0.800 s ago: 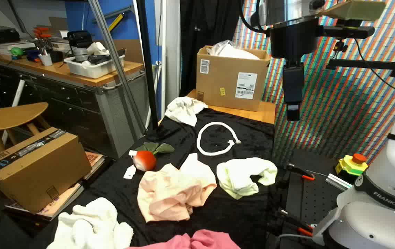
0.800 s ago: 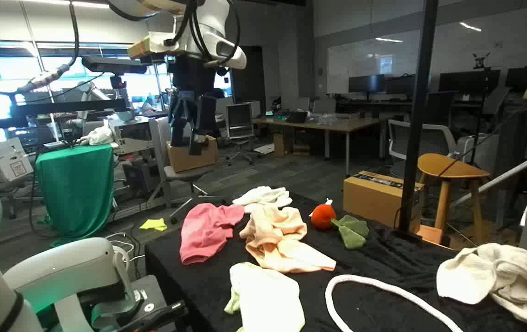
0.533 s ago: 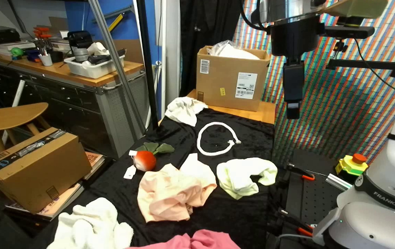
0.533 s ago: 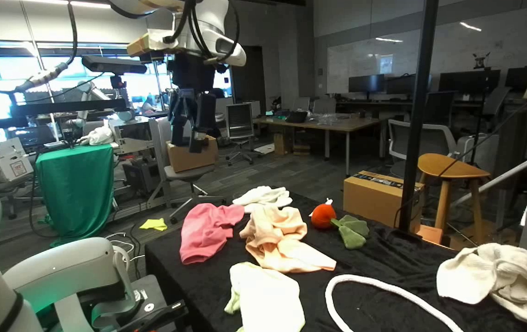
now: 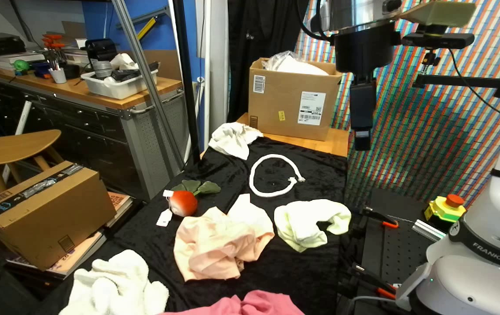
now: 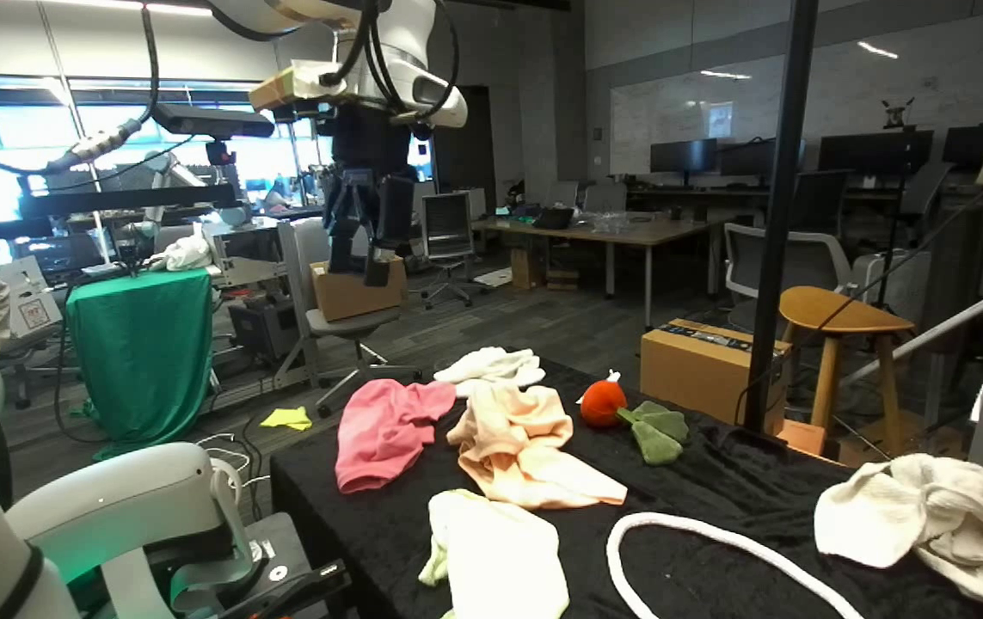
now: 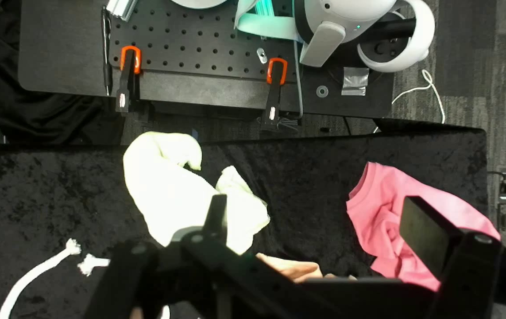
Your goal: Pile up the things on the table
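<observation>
On the black table (image 5: 315, 280) several cloths lie apart: pale yellow-green (image 5: 298, 223), peach (image 5: 215, 251), pink (image 6: 388, 434), fluffy white (image 5: 116, 286) and a cream one (image 5: 234, 138) at a corner. A white cord (image 5: 271, 194) curves in a near-full ring. The red-orange object (image 5: 183, 203), with green leaves and a white tag, sits beside the peach cloth. My gripper (image 7: 321, 226) is open, fingers wide apart and nothing between them. In both exterior views it hangs high above the tabletop, touching nothing. In the wrist view the peach cloth is mostly hidden behind the gripper.
A cardboard box (image 5: 293, 100) stands on wood past the table's end. A dark post (image 6: 771, 215) rises at the table's edge. Clamps (image 7: 131, 75) and a yellow-and-red stop button (image 5: 446, 208) are by the robot base. A camera bracket (image 5: 459, 81) reaches in near the arm.
My gripper has shifted slightly sideways, leftward in an exterior view and rightward in another, still high and open. The cloths, cord and red-orange object have stayed put.
</observation>
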`<action>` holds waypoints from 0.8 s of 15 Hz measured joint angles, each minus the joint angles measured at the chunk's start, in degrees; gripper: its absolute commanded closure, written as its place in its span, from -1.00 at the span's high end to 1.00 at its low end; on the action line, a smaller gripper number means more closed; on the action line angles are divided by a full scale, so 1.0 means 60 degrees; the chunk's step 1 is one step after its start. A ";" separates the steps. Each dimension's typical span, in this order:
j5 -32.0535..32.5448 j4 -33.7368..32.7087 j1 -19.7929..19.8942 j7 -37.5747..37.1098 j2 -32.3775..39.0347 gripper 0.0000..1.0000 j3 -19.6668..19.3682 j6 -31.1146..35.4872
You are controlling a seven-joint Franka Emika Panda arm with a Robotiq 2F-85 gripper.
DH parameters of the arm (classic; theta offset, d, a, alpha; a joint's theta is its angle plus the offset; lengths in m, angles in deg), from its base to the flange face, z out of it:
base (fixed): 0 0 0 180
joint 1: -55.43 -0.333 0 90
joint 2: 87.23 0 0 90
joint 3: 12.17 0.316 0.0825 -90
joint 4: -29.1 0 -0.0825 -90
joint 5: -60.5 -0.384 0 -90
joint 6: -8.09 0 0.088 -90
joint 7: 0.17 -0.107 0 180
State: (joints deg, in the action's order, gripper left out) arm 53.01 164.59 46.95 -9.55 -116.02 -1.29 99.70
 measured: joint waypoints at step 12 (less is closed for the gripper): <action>0.1165 -0.3061 0.0705 0.0060 0.2686 1.00 -0.0521 0.0051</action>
State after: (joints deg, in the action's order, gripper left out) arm 60.00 146.23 51.18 -9.19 -99.90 -4.41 100.01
